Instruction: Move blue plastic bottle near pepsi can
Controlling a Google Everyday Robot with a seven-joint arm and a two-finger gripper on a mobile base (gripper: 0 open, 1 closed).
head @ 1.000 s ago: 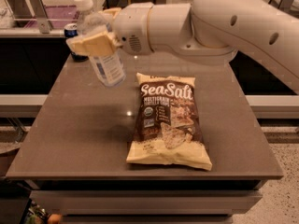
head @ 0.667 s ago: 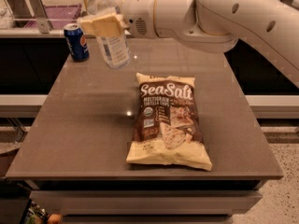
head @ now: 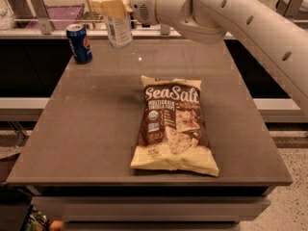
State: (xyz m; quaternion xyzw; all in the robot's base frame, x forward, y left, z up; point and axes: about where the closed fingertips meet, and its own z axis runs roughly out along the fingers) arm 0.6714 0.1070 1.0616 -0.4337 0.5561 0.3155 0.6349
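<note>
At the far left corner of the grey table, the gripper has its jaws closed on the upper part of the blue plastic bottle, which hangs upright just to the right of the pepsi can, not touching it, and well behind the Sea Salt multigrain chips bag.

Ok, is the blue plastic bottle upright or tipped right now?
Roughly upright: the hand, at the table's far edge, clamps the blue plastic bottle with its base pointing down, right of the pepsi can. Cap out of frame.
</note>
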